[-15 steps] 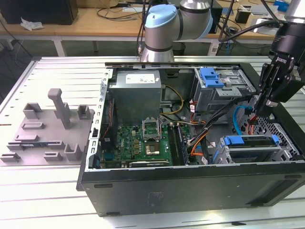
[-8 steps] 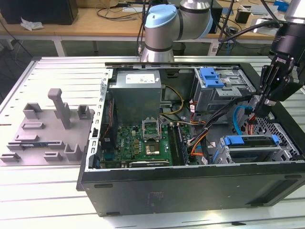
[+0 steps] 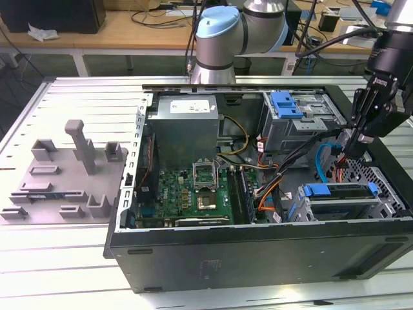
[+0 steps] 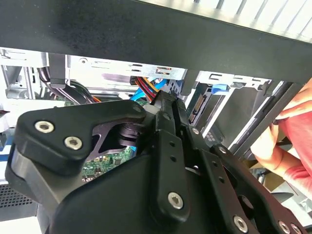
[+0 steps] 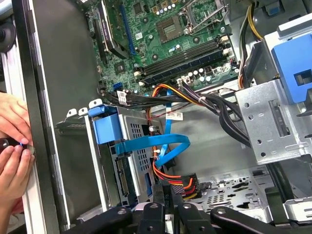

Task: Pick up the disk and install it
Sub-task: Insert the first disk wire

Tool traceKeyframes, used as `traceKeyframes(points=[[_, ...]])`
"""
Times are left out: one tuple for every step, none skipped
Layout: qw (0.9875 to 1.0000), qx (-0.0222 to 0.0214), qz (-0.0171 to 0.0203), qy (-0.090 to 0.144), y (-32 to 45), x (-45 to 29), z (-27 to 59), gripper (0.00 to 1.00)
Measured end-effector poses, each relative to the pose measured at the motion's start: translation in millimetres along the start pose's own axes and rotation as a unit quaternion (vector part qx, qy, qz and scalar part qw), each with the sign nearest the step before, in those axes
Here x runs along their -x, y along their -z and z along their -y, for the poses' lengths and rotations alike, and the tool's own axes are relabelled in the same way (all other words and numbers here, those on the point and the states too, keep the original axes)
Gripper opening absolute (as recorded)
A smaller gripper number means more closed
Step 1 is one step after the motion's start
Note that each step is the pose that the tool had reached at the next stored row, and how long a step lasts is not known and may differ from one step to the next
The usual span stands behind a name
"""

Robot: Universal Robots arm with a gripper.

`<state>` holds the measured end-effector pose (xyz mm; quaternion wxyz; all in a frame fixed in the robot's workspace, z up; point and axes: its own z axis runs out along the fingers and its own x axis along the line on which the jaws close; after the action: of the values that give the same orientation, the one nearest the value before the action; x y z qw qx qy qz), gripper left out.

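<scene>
The disk (image 3: pixel 340 201), silver in a blue carrier frame, lies in the lower drive bay at the front of the open computer case (image 3: pixel 258 255), on the exterior view's right. In the first wrist view the disk (image 5: pixel 122 170) stands edge-on with its blue tab and a blue data cable (image 5: pixel 165 144) looping beside it. My gripper (image 3: pixel 344 154) hangs just above and behind that bay, fingers together, tips among the cables. In the first wrist view my gripper (image 5: pixel 164 196) sits next to a black connector (image 5: pixel 187 184) with orange, red and yellow wires. The closed fingers (image 4: pixel 165 105) point into the case.
A blue plastic bracket (image 3: pixel 287 103) tops the metal drive cage (image 3: pixel 297 126) at the back. The motherboard (image 3: pixel 193 190) and power supply (image 3: pixel 187 123) fill the case's other half. A person's hands (image 5: pixel 12 146) hold a small black object outside the case. Grey fixtures (image 3: pixel 71 171) stand on the table.
</scene>
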<state>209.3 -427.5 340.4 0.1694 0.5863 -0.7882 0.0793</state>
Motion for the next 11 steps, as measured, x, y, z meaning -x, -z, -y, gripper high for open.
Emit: traceKeyframes(points=[[1.0000, -0.0001, -0.0002, 0.000, -0.3, -0.8, -2.6, 0.17], [1.0000, -0.0002, -0.0003, 0.000, 1.4, -2.5, -5.8, 0.17], [1.0000, -0.0004, -0.0001, 0.000, 4.3, -4.1, -7.5, 0.17], [1.0000, -0.0008, 0.0000, 0.000, 6.7, -5.7, -9.8, 0.17], [1.0000, -0.0014, 0.0004, 0.000, 8.5, -7.5, -13.5, 0.17], [1.0000, -0.0023, 0.0006, -0.001, 9.2, -8.7, -16.0, 0.17], [1.0000, -0.0036, 0.0016, -0.001, 9.4, -9.4, -17.9, 0.17], [1.0000, -0.0057, 0.0043, -0.002, 9.3, -10.2, -20.0, 0.17], [0.9999, -0.0075, 0.0080, -0.002, 9.0, -10.9, -21.3, 0.17], [0.9999, -0.0086, 0.0117, -0.002, 8.7, -11.5, -22.2, 0.17], [0.9998, -0.0094, 0.0149, -0.002, 8.4, -12.1, -22.6, 0.17]])
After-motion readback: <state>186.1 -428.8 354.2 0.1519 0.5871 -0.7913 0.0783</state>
